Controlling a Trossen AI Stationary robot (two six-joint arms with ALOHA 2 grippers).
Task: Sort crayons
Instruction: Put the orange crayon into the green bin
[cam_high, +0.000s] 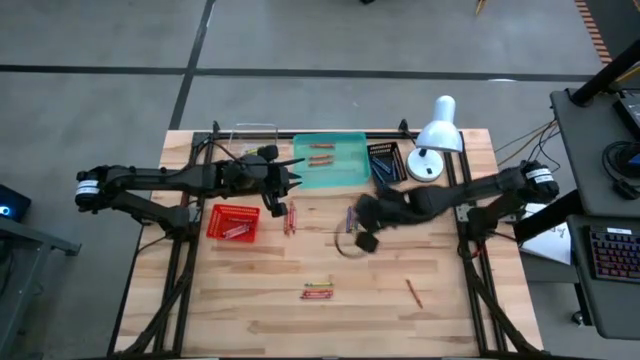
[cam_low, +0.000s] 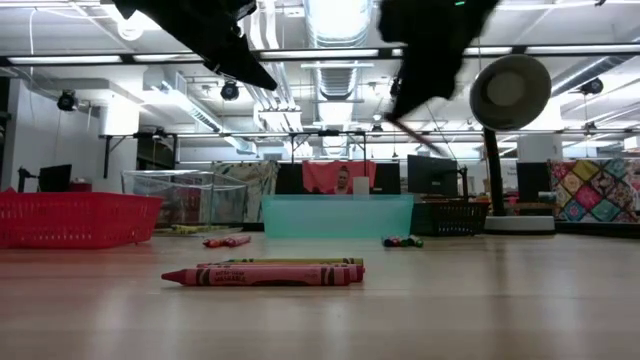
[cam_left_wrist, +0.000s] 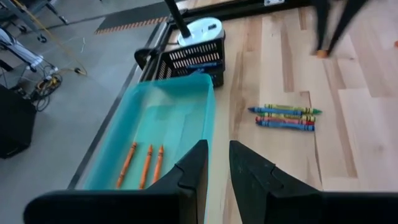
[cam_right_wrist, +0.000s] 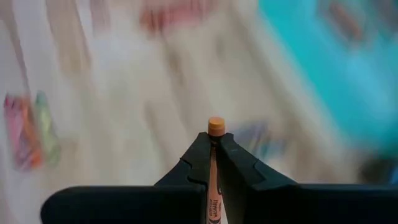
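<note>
Orange crayon is pinched upright between my right gripper fingers, tip clear of the pads, presumably bound for the teal tray at twelve o'clock, where orange ones already lie. My left gripper hangs narrowly parted and empty over that tray.

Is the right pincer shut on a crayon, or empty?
Shut on one: in the right wrist view, the right pincer clamps an orange crayon, its tip poking out beyond the fingertips.
</note>
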